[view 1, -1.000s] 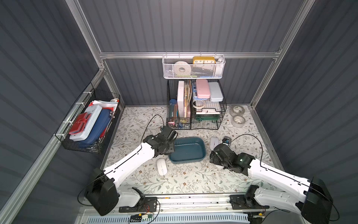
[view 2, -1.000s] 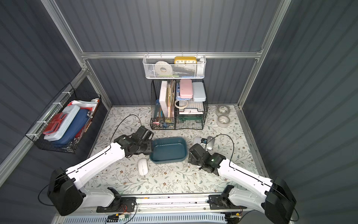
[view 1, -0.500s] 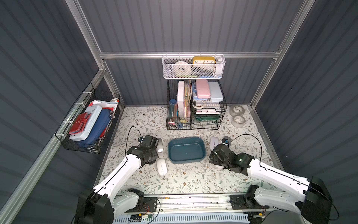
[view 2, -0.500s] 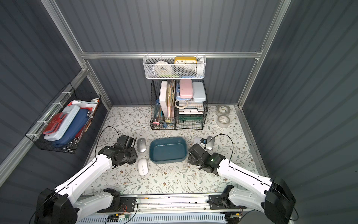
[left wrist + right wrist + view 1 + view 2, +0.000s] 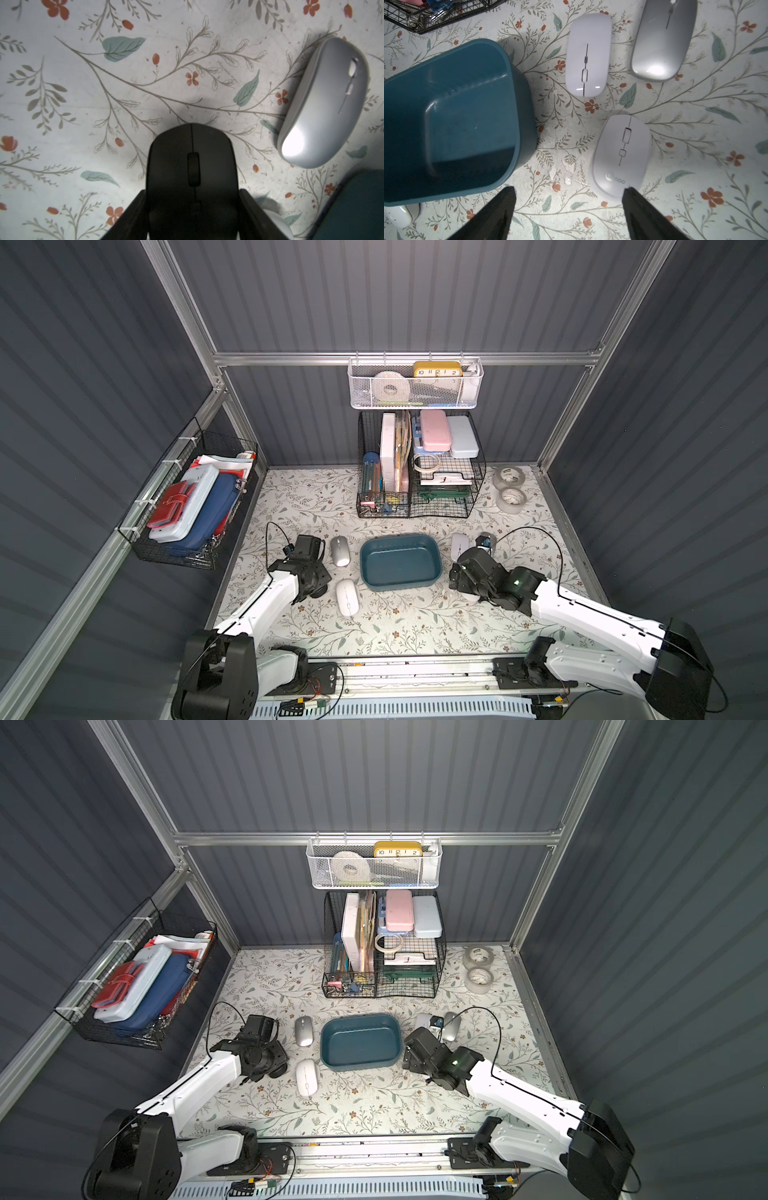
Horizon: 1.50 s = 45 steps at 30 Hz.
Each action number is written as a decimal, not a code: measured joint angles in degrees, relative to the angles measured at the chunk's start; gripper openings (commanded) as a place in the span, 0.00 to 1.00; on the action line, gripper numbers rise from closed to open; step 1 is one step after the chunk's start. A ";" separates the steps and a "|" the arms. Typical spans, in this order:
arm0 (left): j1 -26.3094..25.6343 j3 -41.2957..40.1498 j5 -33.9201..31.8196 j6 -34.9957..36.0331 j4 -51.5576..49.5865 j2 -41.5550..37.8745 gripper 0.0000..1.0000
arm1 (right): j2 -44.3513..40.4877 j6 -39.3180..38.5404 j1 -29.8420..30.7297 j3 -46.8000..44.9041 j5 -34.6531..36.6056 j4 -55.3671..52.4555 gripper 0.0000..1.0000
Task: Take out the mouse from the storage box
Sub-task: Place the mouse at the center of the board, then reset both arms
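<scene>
Lower centre, the left claw [image 5: 192,195] clamps a matte black plastic mouse [image 5: 192,149]. A slim silver mouse [image 5: 324,99] lies on the floral tabletop [image 5: 83,87] at right.

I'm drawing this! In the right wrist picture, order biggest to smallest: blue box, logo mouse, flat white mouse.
1. Teal storage box, largest.
2. Unsure: white logo mouse looks wider than flat white mouse, but sits nearer the camera.

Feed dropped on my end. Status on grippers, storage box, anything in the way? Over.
Copy: left gripper shut on black mouse, outside storage box; right gripper open, empty. Box looks empty. Nearby silver mouse beside left gripper, not touching.
</scene>
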 measured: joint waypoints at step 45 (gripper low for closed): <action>0.76 5.35 4.39 3.39 -2.23 -22.38 0.99 | -7.34 -1.14 0.20 1.05 3.37 -2.78 0.88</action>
